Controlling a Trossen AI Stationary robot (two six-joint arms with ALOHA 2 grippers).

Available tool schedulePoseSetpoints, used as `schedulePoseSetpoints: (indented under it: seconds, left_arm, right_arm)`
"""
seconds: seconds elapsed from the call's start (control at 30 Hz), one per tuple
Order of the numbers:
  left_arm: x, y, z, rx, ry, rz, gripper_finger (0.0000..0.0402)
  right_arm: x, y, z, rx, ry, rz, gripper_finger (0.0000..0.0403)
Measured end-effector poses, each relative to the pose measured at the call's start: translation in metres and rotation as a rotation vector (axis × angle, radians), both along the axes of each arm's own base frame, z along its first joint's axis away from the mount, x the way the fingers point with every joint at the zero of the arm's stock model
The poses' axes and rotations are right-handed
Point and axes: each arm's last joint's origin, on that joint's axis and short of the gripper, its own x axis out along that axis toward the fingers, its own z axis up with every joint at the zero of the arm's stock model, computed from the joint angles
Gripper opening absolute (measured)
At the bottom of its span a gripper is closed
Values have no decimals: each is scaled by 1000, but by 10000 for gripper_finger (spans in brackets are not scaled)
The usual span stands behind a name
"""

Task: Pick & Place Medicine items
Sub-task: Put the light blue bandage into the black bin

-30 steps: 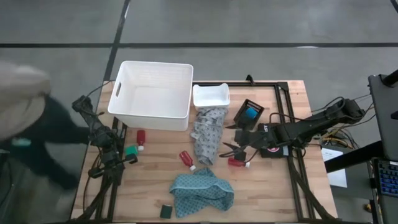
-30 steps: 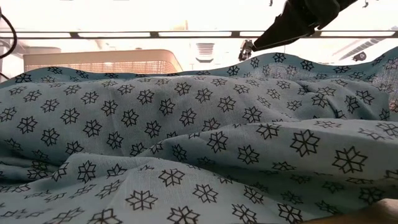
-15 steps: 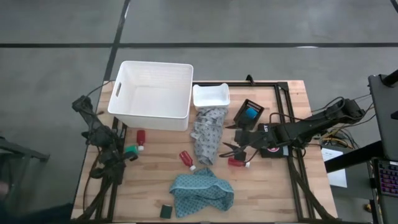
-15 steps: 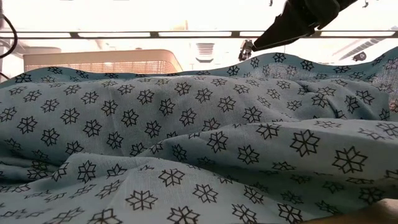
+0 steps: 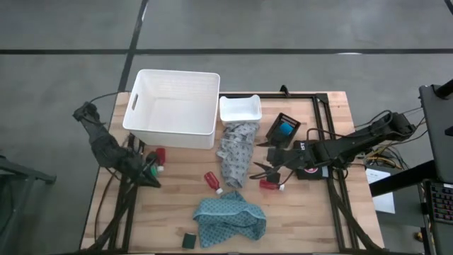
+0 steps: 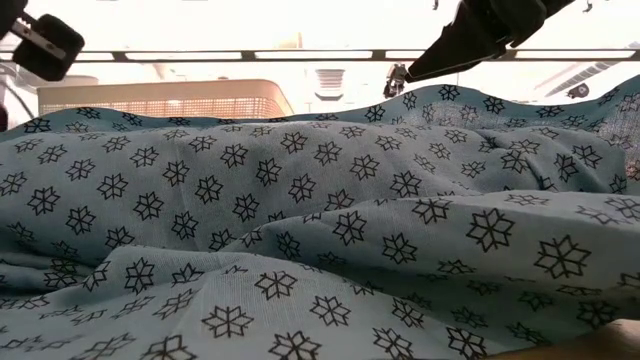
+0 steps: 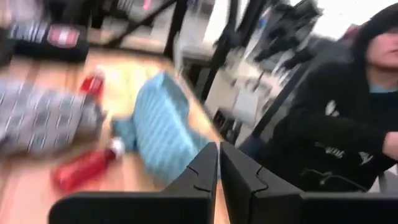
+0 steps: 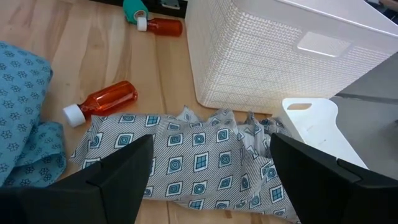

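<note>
Around my wooden tabletop the floor is plain grey concrete, crossed by dark seams that meet beyond the tabletop's far edge. Level across the tabletop, the room behind glows with bright, washed-out light, and a horizontal rail runs above the side of the big white basket. Off the tabletop's near edge a person in a dark top sits among black metal frames and pale equipment.
</note>
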Motion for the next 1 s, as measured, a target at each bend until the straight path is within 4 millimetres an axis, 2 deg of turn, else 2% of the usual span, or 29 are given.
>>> schedulePoseSetpoints:
  seconds: [0.1, 0.23, 0.4, 0.57, 0.7, 0.83, 1.0]
  left_arm:
    - [7, -8, 20, -8, 125, 39, 23]
    - [20, -21, 43, 68, 258, 99, 23]
    - [36, -37, 56, 128, 484, 256, 23]
    - [46, -47, 46, 154, 724, 462, 23]
    - [48, -49, 36, 127, 788, 581, 23]
    - [46, -46, 30, 73, 823, 651, 23]
    - [39, -34, 19, -4, 940, 856, 29]
  right_arm:
    - [0, 0, 0, 0, 0, 0, 320]
    - [0, 0, 0, 0, 0, -1, 320]
    - [0, 0, 0, 0, 0, 0, 320]
    - [0, 0, 0, 0, 0, 0, 320]
    - [0, 0, 0, 0, 0, -1, 320]
    - [0, 0, 0, 0, 0, -1, 320]
    - [0, 0, 0, 0, 0, 0, 320]
